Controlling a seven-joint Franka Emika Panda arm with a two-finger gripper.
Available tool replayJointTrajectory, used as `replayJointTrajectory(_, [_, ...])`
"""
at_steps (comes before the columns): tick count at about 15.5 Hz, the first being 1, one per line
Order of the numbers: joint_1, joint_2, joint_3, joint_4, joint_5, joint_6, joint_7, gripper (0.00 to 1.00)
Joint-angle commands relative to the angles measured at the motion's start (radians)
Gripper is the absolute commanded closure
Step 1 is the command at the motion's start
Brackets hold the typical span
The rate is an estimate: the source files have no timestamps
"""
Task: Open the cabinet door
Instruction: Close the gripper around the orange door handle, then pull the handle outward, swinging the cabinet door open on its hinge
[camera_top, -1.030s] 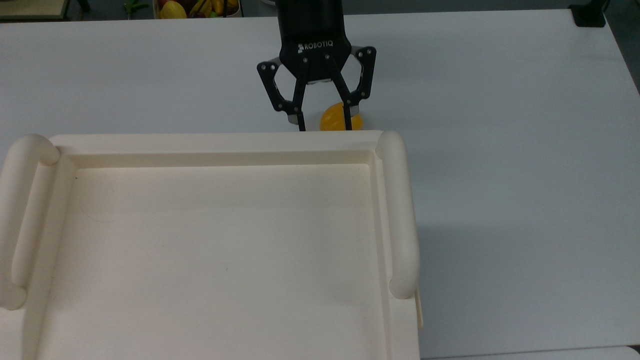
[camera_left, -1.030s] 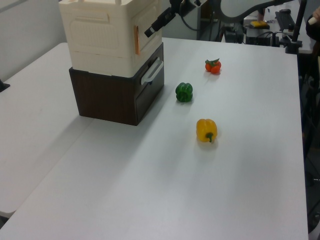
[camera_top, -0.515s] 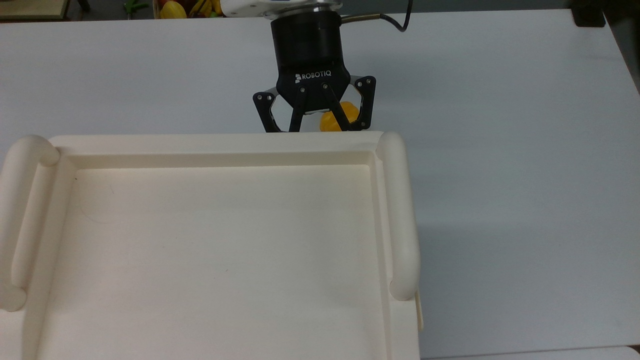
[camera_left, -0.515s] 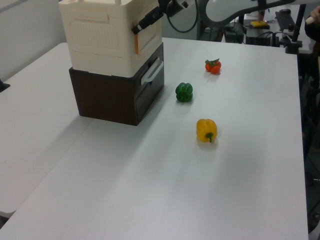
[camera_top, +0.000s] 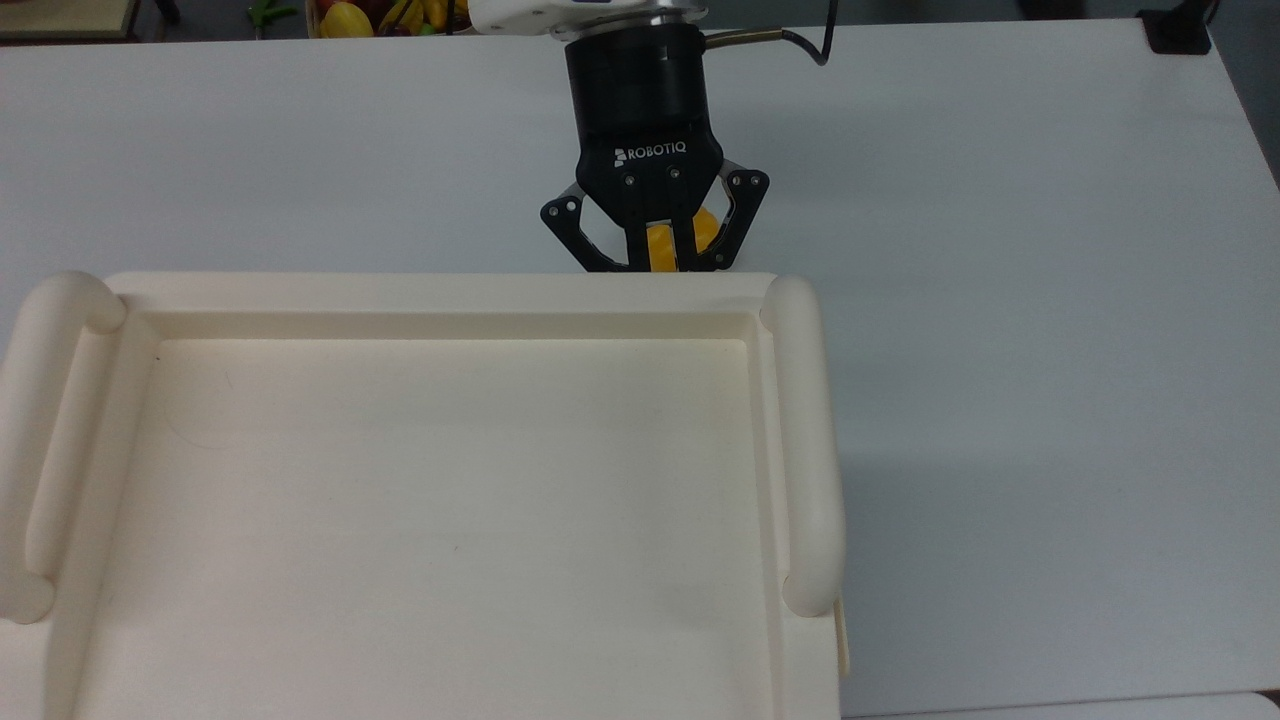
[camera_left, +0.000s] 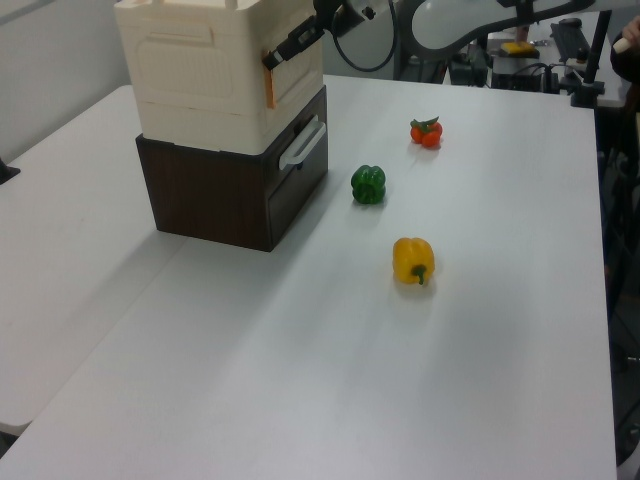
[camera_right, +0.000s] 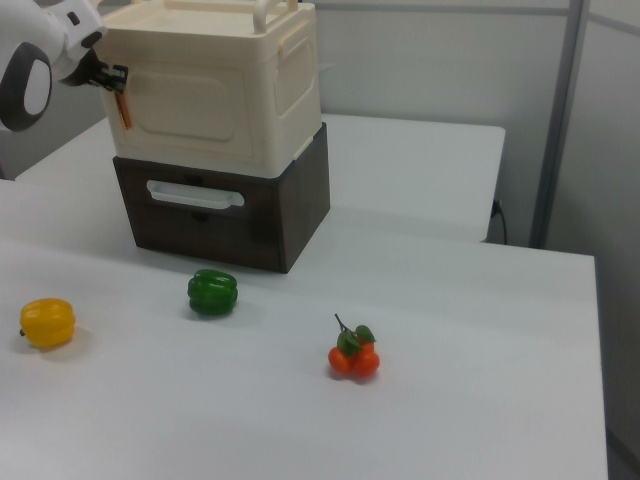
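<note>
1. My claw (camera_top: 660, 262) reaches in from the tabletop's far edge in the top view, its black wrist cylinder pointing toward the near edge.
2. My fingers (camera_top: 637, 250) are drawn close together.
3. In the left view my claw (camera_left: 270, 60) points down-left.

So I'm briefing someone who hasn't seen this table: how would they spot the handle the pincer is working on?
Find the cream box-like cabinet stacked on the dark brown drawer unit. On the cabinet door, at the right view's left edge, is a thin orange upright strip, at the black pincer. Unlike the drawer's wide pale bar handle below, it is narrow, vertical and orange.
</note>
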Motion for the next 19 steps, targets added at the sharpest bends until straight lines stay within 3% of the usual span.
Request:
replayJointTrajectory(1, [0.008, 0.013, -0.009, 0.01, -0.012, 0.022, -0.008, 0.89])
replayJointTrajectory(8, [0.008, -0.028, -0.009, -0.017, -0.007, 0.012, -0.008, 0.97])
replayJointTrajectory(11, [0.009, -0.114, -0.008, -0.127, -0.007, -0.001, -0.008, 0.97])
replayJointTrajectory(13, [0.006, -0.159, -0.008, -0.168, -0.007, -0.057, -0.008, 0.97])
replayJointTrajectory(19, [-0.029, -0.225, -0.008, -0.169, -0.002, -0.316, -0.006, 0.97])
